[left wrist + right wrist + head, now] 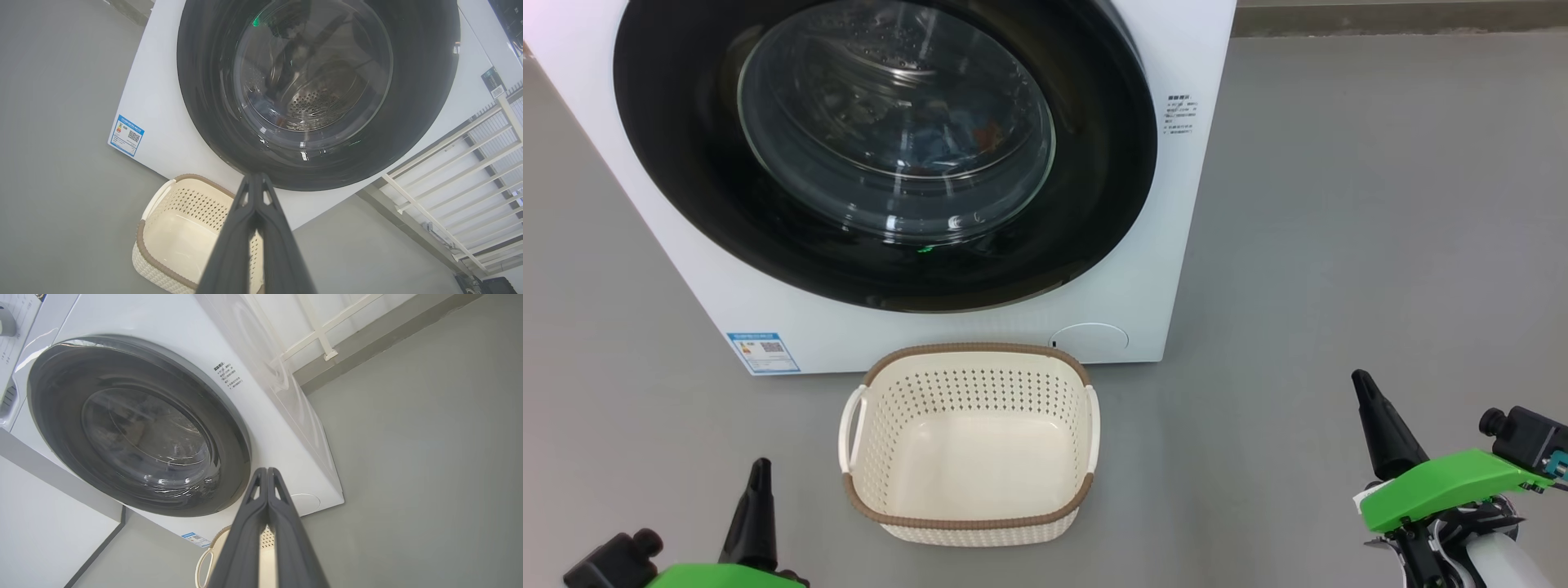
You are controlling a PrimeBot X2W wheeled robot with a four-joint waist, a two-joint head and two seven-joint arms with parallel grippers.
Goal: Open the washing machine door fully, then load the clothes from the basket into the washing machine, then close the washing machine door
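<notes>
The washing machine (1201,73) stands ahead with its round black-rimmed door (670,163) flat against the front. Through the glass window I make out bluish fabric with an orange patch, the clothes (964,139), lying in the drum. On the floor before the machine sits the cream basket (970,445) with nothing in it. My left gripper (760,469) is low at the left of the basket, fingers pressed together and holding nothing. At the right, my right gripper (1364,384) is also shut and holds nothing. The door (204,81) and basket (179,228) fill the left wrist view; the door (53,375) shows again in the right wrist view.
Grey floor (1380,204) spreads around the machine. A blue label sticker (762,352) marks the machine's lower left corner, a round service flap (1090,339) the lower right. A white railing (461,171) stands beside the machine. A white panel (45,531) lies at the lower left.
</notes>
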